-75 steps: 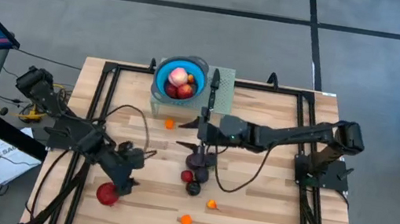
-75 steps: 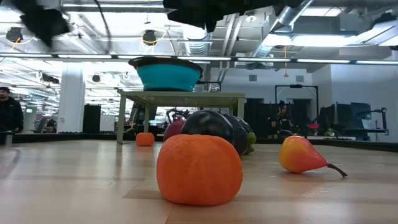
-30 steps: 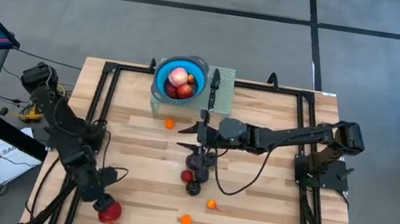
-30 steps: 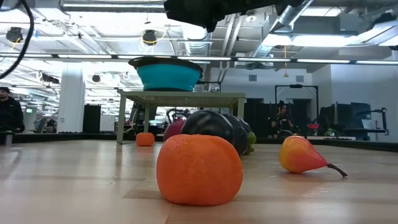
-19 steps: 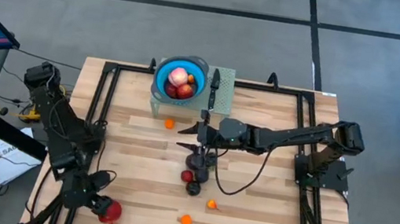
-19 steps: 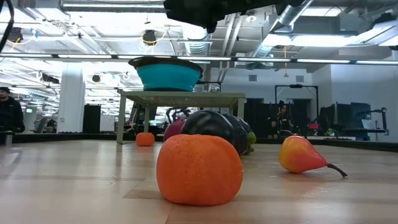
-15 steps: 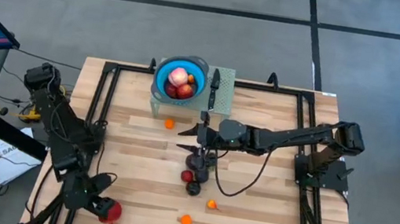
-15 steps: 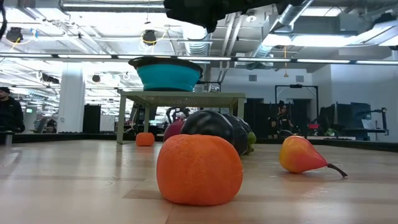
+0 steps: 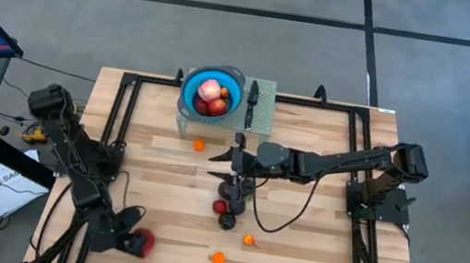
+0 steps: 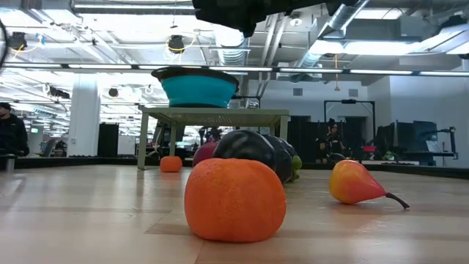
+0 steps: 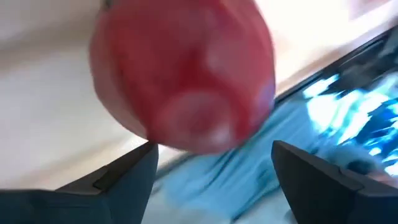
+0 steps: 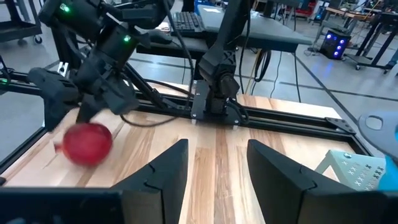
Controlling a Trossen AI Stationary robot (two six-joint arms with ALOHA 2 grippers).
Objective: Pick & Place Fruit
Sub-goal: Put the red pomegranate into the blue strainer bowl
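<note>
The table [image 9: 317,209] carries the blue bowl [image 9: 193,97] at its far edge. The left gripper [image 9: 127,240], at the near left corner, is spread wide around the red apple [image 9: 140,241]; whether it is held cannot be told. The right gripper [image 9: 233,157] stands part-open and empty above mid-table. The apple could roll off the near edge if loose.

Pale wooden table [image 9: 298,189] in light and darker plank stripes, framed by black rails [image 9: 124,106]. Bright blue bowl [image 9: 213,94] holding a pale pink fruit [image 9: 210,89] and red fruit [image 9: 218,107], set on a pale green stand [image 9: 260,107]. Black knife [image 9: 251,104] on the stand. Red apple [image 9: 139,241] near the table's front left corner. Dark purple fruit [image 9: 232,204] at centre. Small orange fruit [image 9: 218,260] in front; another, orange shading to red [image 10: 356,182]. Both arms black [image 9: 324,162]. Grey floor [image 9: 233,19] with dark lines.
</note>
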